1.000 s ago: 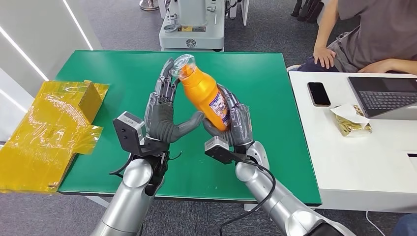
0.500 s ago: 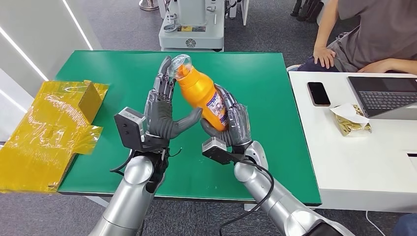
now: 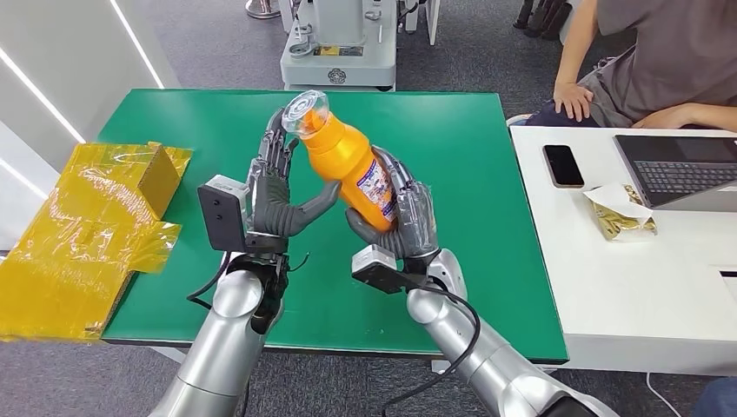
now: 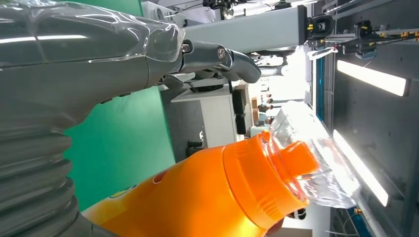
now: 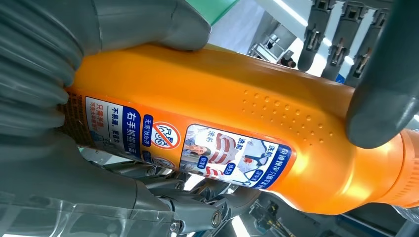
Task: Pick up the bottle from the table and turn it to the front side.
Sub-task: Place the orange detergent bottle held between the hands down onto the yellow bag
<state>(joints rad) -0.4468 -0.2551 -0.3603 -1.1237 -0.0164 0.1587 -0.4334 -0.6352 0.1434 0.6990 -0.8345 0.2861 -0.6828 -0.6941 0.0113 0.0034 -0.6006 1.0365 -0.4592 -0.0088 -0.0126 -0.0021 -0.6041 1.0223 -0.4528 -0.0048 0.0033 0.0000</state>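
Covering the worktop is a green mat (image 3: pixel 469 252) over grey carpet; a white desk (image 3: pixel 643 287) adjoins. One orange bottle (image 3: pixel 348 161) tilts above it, gripped by the right hand (image 3: pixel 401 221); the left hand (image 3: pixel 276 187) touches it, fingers extended.

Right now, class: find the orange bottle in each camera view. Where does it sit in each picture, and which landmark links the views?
Head view: orange bottle at centre, tilted, between both robot hands above the green table.
Left wrist view: bottle at lower centre, cap end under clear wrap.
Right wrist view: bottle across the frame, label showing.
Shared landmark: the green table.
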